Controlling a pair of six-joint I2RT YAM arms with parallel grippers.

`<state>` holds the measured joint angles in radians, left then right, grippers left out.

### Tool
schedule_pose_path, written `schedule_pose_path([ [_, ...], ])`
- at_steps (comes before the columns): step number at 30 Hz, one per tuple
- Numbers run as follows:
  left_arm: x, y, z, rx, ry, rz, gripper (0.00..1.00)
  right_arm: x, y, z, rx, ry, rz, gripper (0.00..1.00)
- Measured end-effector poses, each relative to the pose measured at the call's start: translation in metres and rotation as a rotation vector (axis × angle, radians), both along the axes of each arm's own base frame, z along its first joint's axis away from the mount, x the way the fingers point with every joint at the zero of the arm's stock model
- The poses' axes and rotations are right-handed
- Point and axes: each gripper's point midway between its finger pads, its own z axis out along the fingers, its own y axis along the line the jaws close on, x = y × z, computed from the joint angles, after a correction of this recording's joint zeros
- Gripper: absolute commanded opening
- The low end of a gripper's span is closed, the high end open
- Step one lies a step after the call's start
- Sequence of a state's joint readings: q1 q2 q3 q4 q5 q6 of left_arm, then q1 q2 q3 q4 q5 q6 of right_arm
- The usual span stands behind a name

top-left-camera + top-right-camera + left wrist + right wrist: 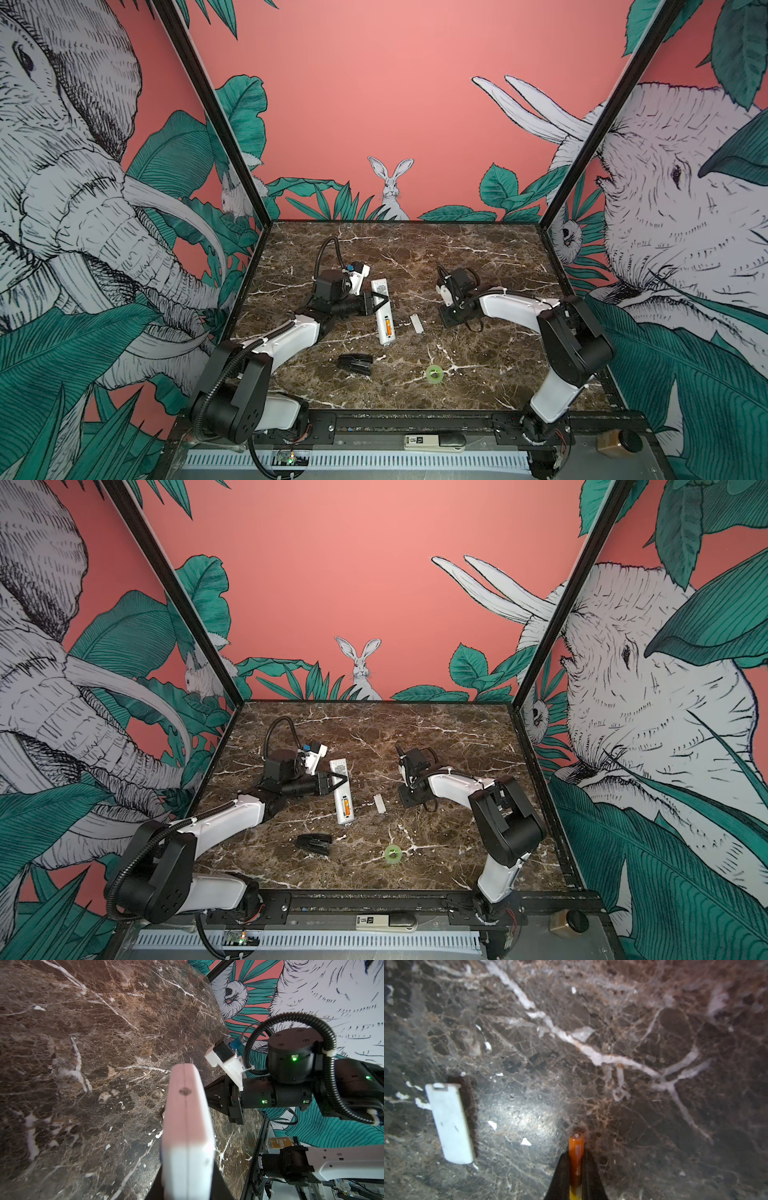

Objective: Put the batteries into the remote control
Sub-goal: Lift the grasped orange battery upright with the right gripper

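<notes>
The white remote control (381, 309) (341, 789) is held back-up above the marble, and its end fills the left wrist view (187, 1115). My left gripper (379, 302) (188, 1178) is shut across its middle. One orange battery (388, 326) (345, 806) sits in the open compartment near its front end. My right gripper (451, 320) (576, 1167) is low over the marble to the right of the remote. It is shut on a second orange battery (576, 1153), whose tip sticks out past the fingers. In both top views that battery is hidden under the wrist.
The small white cover piece (417, 324) (380, 804) (450, 1124) lies between the remote and the right gripper. A black stapler (355, 365) (314, 843) and a green tape ring (434, 372) (392, 852) sit nearer the front edge.
</notes>
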<state>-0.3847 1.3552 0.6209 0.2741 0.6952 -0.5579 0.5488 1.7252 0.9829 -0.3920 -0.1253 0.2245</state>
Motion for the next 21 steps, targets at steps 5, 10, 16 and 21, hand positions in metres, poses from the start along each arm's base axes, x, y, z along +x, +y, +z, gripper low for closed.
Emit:
schedule_pose_path([
  [5, 0.000, 0.000, -0.001, 0.002, 0.003, 0.004, 0.00, -0.010, 0.005, -0.001, -0.005, 0.017, 0.028, 0.00],
  [10, 0.001, 0.001, -0.001, 0.004, 0.005, 0.007, 0.00, -0.013, 0.006, -0.001, 0.000, 0.017, 0.034, 0.02],
  [16, 0.001, 0.001, -0.002, 0.003, 0.009, 0.012, 0.00, -0.014, 0.007, 0.000, 0.000, 0.018, 0.035, 0.10],
  [21, 0.002, 0.002, -0.002, 0.006, 0.009, 0.017, 0.00, -0.014, 0.007, -0.001, -0.006, 0.035, 0.034, 0.18],
])
